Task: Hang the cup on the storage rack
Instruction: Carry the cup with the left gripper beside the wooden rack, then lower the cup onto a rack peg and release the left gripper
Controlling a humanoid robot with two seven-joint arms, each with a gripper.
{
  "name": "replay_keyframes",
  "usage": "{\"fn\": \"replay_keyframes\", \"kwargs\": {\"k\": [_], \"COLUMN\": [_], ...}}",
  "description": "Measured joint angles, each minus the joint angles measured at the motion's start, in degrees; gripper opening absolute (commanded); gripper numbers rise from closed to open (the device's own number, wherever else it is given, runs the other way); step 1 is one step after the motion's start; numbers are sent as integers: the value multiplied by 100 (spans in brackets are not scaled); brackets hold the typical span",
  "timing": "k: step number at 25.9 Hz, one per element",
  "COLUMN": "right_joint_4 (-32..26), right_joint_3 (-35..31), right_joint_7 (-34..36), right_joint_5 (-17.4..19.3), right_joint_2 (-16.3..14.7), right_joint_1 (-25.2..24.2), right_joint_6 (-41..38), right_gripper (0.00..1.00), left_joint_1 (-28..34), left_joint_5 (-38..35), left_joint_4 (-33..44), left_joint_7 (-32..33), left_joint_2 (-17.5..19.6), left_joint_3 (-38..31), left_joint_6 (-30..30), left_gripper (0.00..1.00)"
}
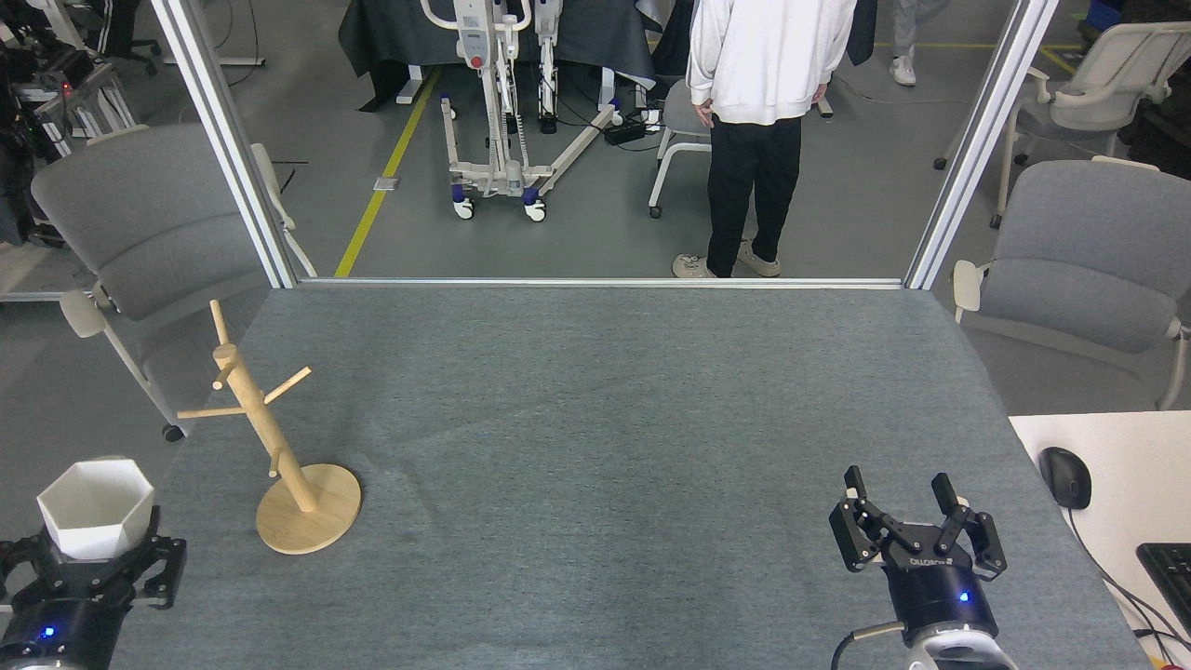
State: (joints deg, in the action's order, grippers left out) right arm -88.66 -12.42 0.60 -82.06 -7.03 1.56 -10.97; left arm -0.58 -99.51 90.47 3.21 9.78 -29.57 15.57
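The white hexagonal cup (95, 508) is held upright at the table's near-left corner, with my left gripper (86, 568) shut on its lower part. The wooden storage rack (270, 447) stands on its round base to the right of the cup, its pegs bare. The cup is apart from the rack, lower and to its left. My right gripper (901, 491) is open and empty near the front right of the table.
The grey felt table (595, 419) has metal frame posts at its far corners. Grey chairs (140, 233) stand left and right. A person (758, 130) stands beyond the far edge. A white desk with a mouse (1065, 476) and keyboard lies at the right.
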Motion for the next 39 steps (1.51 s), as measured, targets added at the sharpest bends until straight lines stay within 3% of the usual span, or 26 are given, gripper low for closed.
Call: {"fn": "replay_keyframes", "kwargs": {"k": [5,11,34,35,37,38,39], "right_joint_4": [32,141,305,318,346,362,373], "right_joint_3": [2,1,-47,-56,-69,-75,-78], "right_joint_7": [-27,-39,-67,-64,-46,-45,-45], "right_joint_5": [4,11,11,12,13,13,14], "right_joint_2": [28,98,131,129,122,118,113], "right_joint_1": [61,312,673,674,678,677,678], "right_joint_6": [17,22,57,59,63,65,67], "right_gripper": [99,99,99,99,99,99,99], "left_joint_1": [-585,-848,-944,-944,-944,-944,-944], "left_joint_5": [-385,-797,-1651,-1684,-1722,-1733,-1741], "left_joint_4": [-263,-312,-398,-422,-484,-524,-576], "left_joint_7": [44,71,63,63,63,63,70], "left_joint_2": [38,-25,-413,-445,-490,-508,-525], "left_joint_3": [-35,-29,815,825,831,834,836], "left_joint_6": [-67,-93,-423,-425,-427,-427,-427], "left_gripper": [0,0,0,2,33,42,45]}}
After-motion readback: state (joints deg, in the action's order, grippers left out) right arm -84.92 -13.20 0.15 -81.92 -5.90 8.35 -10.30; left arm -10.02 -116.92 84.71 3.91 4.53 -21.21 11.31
